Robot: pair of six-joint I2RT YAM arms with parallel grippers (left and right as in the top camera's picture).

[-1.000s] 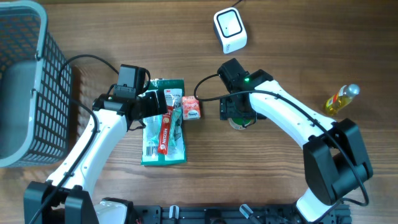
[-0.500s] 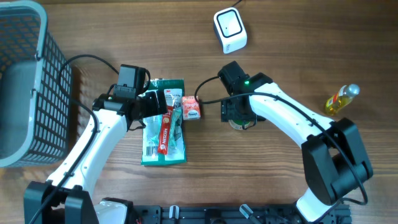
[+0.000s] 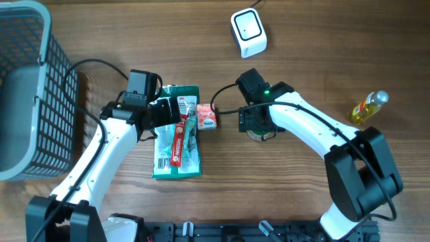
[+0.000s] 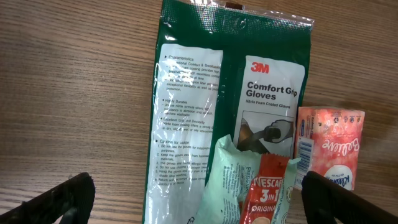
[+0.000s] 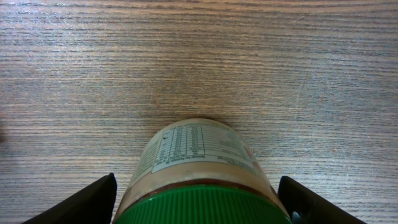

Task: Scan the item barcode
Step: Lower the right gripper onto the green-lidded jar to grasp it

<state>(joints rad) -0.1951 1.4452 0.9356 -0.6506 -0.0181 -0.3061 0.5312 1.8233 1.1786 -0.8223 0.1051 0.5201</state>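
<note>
Heads up: from the overhead you barely see the jar point(image 5: 199, 146), since your right gripper point(image 5: 199, 200) sits right on top of it, just a sliver of green poking out right of the tissue pack point(image 4: 329, 146). The right wrist cam gives you the real picture: green lid, a printed label facing up the frame, one finger on either side of the lid. Both fingers are right at the lid's edges, but I can't tell if they're actually squeezing it.

Your left gripper point(image 4: 196, 186) is spread wide with nothing in it, hanging over the 3M gloves pack point(image 4: 230, 93). Only that wrist cam lets you read the print, plus the Nescafé sachet point(image 4: 267, 193) lying on the pack.

The scanner point(image 3: 248, 32) only shows up in the overhead, up top, well apart from the jar.
</note>
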